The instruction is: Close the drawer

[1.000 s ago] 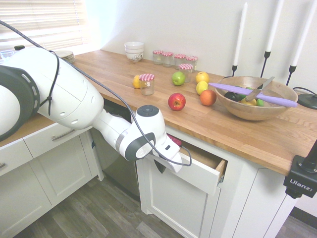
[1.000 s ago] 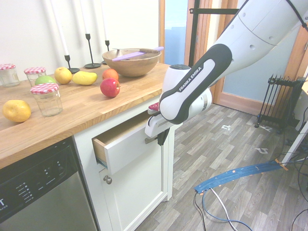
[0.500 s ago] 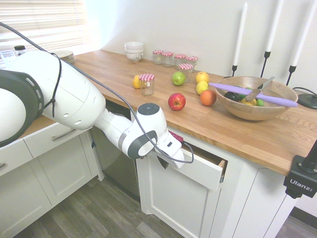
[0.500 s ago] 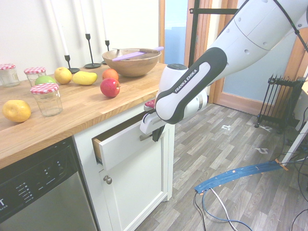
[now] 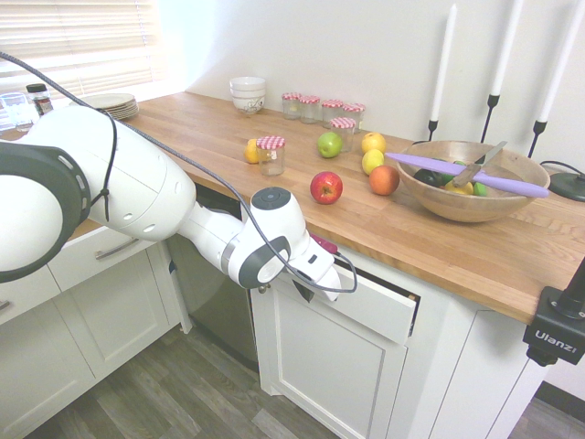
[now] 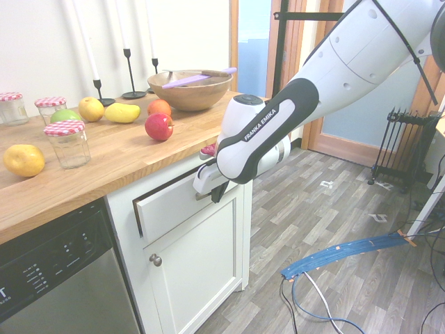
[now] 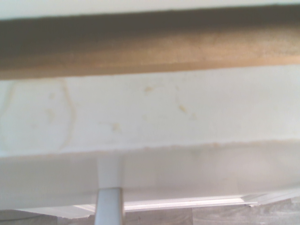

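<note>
The drawer [image 6: 182, 198] sits just under the wooden countertop [image 5: 439, 233], and only a thin dark gap shows between its white front and the cabinet frame. The gripper [image 6: 208, 186] presses against this front beside the bar handle [image 7: 108, 206], with its fingers closed and holding nothing. I judge the step in hand to be the last part of the push. The next move calls for a short, steady push straight toward the countertop until the front is flush, then stopping.
</note>
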{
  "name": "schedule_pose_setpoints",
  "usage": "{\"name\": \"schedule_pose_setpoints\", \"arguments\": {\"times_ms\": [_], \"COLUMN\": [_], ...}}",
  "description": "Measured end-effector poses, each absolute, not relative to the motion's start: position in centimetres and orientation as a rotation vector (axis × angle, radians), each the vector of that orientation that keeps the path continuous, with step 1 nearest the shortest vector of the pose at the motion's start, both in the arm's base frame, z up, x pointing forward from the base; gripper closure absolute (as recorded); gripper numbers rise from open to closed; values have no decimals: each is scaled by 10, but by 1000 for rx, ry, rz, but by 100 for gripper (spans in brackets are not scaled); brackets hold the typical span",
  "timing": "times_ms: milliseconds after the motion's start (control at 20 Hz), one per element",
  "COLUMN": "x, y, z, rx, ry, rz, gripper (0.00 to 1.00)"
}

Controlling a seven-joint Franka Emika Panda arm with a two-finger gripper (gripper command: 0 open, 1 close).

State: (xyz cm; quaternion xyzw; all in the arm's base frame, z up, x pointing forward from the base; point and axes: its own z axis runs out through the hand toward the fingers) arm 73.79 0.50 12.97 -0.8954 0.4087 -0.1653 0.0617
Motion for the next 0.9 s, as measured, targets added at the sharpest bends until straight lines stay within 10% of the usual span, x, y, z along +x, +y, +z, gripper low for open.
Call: {"name": "schedule_pose_setpoints", "arguments": {"times_ms": [900], "x": [745], "y": [-3], "z": [137], "rx": [-2673], "ry": [1238], "rz": [-567], "gripper": [100]}}
